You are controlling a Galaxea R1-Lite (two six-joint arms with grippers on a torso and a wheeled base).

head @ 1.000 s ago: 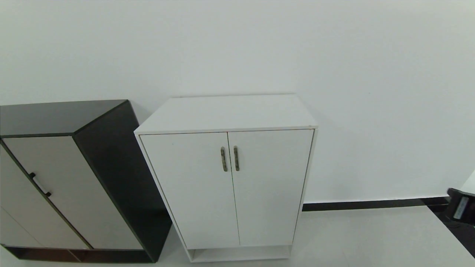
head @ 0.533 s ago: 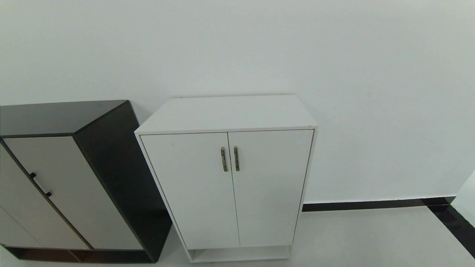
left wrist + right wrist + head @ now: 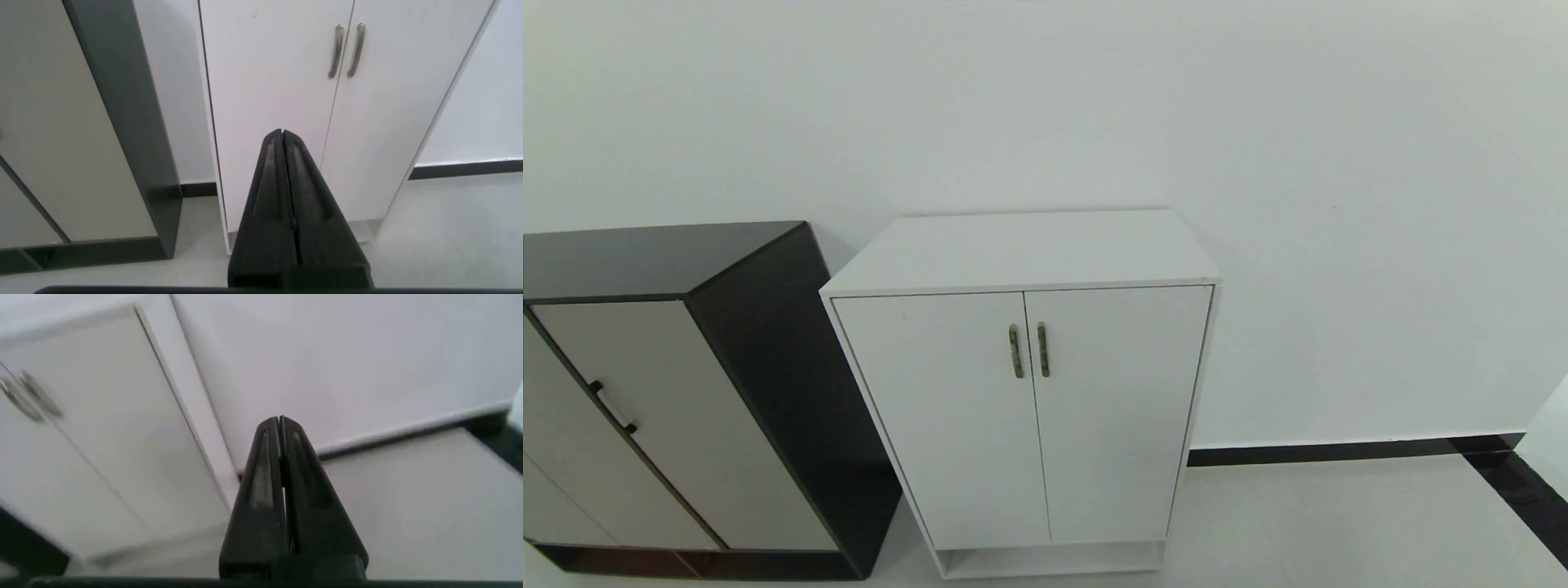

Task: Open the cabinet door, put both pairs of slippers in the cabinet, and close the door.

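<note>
White cabinet (image 3: pixel 1021 249) stands against the far wall (image 3: pixel 1045 98), its 2 doors (image 3: pixel 947 408) shut (2 handles (image 3: pixel 1015 351) flank the middle seam), so the inside is hidden. Left of it, a dark cabinet (image 3: pixel 768 367) is cut off at the edge. Left gripper (image 3: pixel 282 139) and right gripper (image 3: pixel 280 425) have their fingers pressed together, holding nothing.

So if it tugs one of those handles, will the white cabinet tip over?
Probably not: the white cabinet looks broad and stands flat on the floor, so a door should swing first. The slim upright handles look rigid, maybe smooth and slippery.
</note>
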